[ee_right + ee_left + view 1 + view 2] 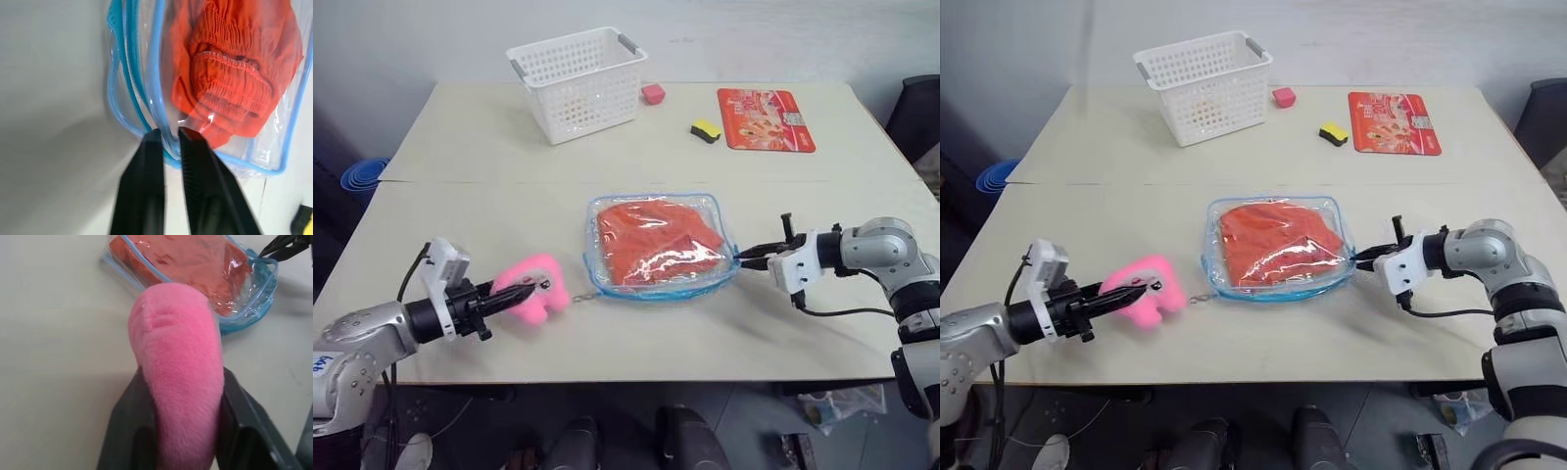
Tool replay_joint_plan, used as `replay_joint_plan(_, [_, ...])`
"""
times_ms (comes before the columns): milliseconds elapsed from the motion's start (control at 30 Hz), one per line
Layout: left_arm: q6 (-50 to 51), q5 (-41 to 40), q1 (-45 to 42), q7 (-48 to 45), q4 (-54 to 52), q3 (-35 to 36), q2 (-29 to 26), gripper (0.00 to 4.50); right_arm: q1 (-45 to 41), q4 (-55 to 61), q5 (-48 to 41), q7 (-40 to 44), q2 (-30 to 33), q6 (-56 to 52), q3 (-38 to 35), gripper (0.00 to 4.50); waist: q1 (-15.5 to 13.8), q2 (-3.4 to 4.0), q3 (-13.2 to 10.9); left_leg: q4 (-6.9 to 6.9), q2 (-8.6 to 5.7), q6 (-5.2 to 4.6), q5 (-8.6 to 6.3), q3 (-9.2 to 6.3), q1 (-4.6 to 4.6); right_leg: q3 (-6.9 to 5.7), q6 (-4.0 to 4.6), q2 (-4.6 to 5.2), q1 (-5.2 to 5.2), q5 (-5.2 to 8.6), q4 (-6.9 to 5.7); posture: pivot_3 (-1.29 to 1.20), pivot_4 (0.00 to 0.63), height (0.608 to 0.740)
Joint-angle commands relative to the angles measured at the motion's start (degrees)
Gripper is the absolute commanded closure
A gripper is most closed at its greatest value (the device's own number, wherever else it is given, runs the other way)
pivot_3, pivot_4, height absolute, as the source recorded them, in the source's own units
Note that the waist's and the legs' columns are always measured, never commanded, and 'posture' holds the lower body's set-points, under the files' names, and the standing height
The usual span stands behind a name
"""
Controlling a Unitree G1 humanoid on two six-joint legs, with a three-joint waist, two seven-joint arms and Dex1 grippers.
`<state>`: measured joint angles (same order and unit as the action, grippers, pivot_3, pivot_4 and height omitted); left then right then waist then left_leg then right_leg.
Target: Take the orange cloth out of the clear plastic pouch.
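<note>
At the left, the left gripper (524, 291) has its two black fingers clamped around a pink plush toy (540, 287), held just above the beige table (460, 147) and joined to the pouch by a short metal chain. In the middle lies the clear plastic pouch (658, 245), flat on the table, with the orange cloth (656, 240) folded inside it and nothing of it drawn out yet. At the right, the right gripper (168, 134) has its fingertips pinched on the blue zipper edge at the pouch's corner, the jaws standing narrowly apart on the plastic. The step in hand looks like getting the pouch open; the next move likely calls for the left gripper to let go of the toy and reach in for the cloth while the right steadies the pouch
</note>
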<state>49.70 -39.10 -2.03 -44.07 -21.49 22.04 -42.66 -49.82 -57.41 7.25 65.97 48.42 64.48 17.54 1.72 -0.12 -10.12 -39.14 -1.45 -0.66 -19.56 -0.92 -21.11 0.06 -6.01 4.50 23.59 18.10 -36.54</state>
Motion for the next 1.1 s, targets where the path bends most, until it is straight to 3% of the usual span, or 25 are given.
replay_joint_plan(33, [-3.34, 0.57, 0.06, -0.35, -0.03, -0.30, 0.36, 1.90, 1.73, 5.04, -5.55, 3.05, 1.06, -3.92, -1.88, 2.53, -0.03, 0.00, 0.00, 0.00, 0.00, 0.00, 0.00, -0.01, 0.00, -0.01, 0.00, 0.00, 0.00, 0.00, 0.00, 0.00, 0.150, 0.740])
replay_joint_plan(233, [-4.17, -0.16, 2.60, -0.52, 0.83, 3.02, -0.64, 0.16, 7.95, 15.02, -12.14, 6.12, 4.50, -13.87, -4.94, 0.54, -0.13, 0.01, 0.00, 0.02, 0.02, 0.00, -0.01, -0.02, 0.00, -0.02, 0.00, 0.02, 0.00, 0.00, 0.01, 0.00, 0.150, 0.740])
replay_joint_plan(300, [-3.17, -0.25, 2.13, 0.02, 3.55, 5.59, -2.18, 0.00, 11.16, 19.24, -14.27, 6.03, 5.89, -17.83, -6.87, 0.04, -0.14, 0.01, -0.01, 0.02, 0.02, -0.01, -0.01, -0.03, 0.00, -0.01, 0.00, 0.02, 0.00, 0.00, 0.01, 0.00, 0.150, 0.740])
replay_joint_plan(367, [-2.86, -0.20, 0.67, -0.23, 6.47, 8.18, -4.67, 0.00, 15.18, 25.09, -17.80, 5.20, 7.05, -25.33, -9.76, 0.04, -0.18, 0.01, -0.01, 0.03, 0.04, -0.01, -0.01, -0.05, 0.00, -0.03, 0.02, 0.02, 0.00, 0.00, 0.00, 0.00, 0.150, 0.740])
replay_joint_plan(467, [-3.54, -0.17, -5.05, -1.23, 4.95, 6.94, -9.40, 0.00, 23.59, 40.05, -26.88, 5.27, 10.19, -46.00, -13.97, 0.04, -0.34, 0.03, -0.01, 0.04, 0.06, 0.00, -0.02, -0.09, -0.02, -0.06, 0.05, 0.02, 0.00, 0.01, 0.01, 0.00, 0.150, 0.740])
replay_joint_plan(600, [-11.29, 7.55, -13.90, -4.18, -2.30, -6.48, -14.62, 0.00, 33.14, 59.48, -40.62, 2.66, 13.81, -71.76, -18.92, 0.04, -1.69, 0.07, 0.00, 0.04, 0.04, -0.04, -0.08, -0.14, -0.09, -0.11, 0.06, 0.10, -0.03, 0.01, 0.11, 0.00, 0.150, 0.740])
replay_joint_plan(733, [-27.50, 23.31, -20.73, -8.41, -3.97, -25.75, -13.96, 0.00, 38.03, 73.06, -54.13, -5.33, 12.03, -89.91, -24.58, 0.04, -1.72, 0.22, 0.06, 0.15, 0.02, -0.08, -0.17, -0.10, -0.08, -0.08, 0.06, 0.09, -0.10, 0.00, 0.39, 0.00, 0.150, 0.740])
replay_joint_plan(833, [-37.05, 31.72, -23.50, -9.71, -0.38, -34.16, -10.95, 0.00, 40.85, 78.41, -58.27, -9.59, 9.70, -95.16, -27.30, 0.04, -1.58, 0.20, 0.05, 0.25, 0.07, -0.08, -0.17, -0.03, -0.11, -0.05, 0.06, -0.02, -0.05, -0.01, 0.48, 0.00, 0.150, 0.740])
replay_joint_plan(1100, [-44.57, 38.04, -25.32, -10.43, 8.55, -40.35, -2.48, 0.00, 50.33, 88.06, -56.84, -17.50, 3.48, -97.93, -30.59, 0.04, -2.44, 0.18, 0.04, 0.11, 0.05, -0.22, -0.20, 0.01, -0.18, -0.02, 0.00, -0.04, -0.02, -0.03, 0.42, 0.00, 0.150, 0.740])
